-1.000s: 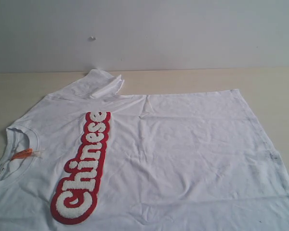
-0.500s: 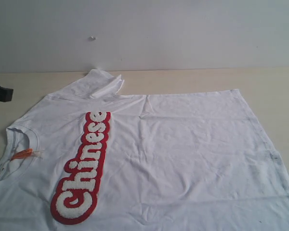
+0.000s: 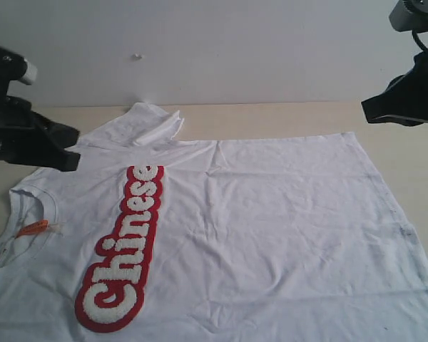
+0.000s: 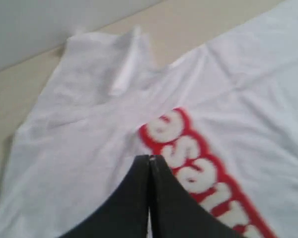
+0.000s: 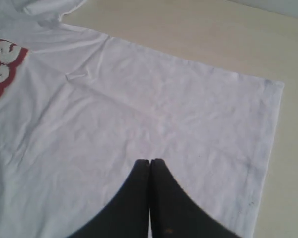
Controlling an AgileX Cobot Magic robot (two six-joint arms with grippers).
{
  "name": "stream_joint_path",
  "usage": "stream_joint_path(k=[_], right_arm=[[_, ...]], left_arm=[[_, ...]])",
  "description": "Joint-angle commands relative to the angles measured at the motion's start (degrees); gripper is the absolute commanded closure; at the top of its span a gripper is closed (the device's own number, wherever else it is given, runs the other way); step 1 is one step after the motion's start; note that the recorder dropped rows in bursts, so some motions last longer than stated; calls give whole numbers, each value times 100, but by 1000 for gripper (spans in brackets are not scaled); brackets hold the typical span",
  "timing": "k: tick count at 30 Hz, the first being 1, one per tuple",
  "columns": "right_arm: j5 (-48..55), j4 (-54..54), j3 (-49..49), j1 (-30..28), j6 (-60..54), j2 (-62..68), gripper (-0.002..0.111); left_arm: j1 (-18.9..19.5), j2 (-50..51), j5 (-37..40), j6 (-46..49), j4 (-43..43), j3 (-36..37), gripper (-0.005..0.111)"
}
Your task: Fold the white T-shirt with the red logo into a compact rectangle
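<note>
Spread flat on the tabletop (image 3: 285, 117): white T-shirt (image 3: 271, 235), red logo (image 3: 125, 249) facing up near the collar end; left jaws pressed together, raised over the sleeve side; right jaws likewise together, over the hem corner.

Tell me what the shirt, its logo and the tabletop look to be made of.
White T-shirt: soft matte knit, likely cotton; it creases finely. Red logo: fluffy towelling-like white letters on red backing. Table: smooth pale wood-look surface, possibly laminate.
</note>
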Motion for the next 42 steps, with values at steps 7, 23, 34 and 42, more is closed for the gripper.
stream_joint_path(k=[7,23,34,42], right_arm=[[386,266,-129,5,-853,64,108],[-106,-1100,-129,5,-853,403,108],[304,-2112,-129,71,-1791,1045,108],[230,-2196,-129,71,-1791,1183,108]], left_arm=[[-56,775,276,-1509,1292,-598,107],[140,1745,7946,13159,-9599,-2742,107],[89,1738,6349,14264,-8703,-1999,70],[89,1865,5443,14258,-7978,-1674,2]])
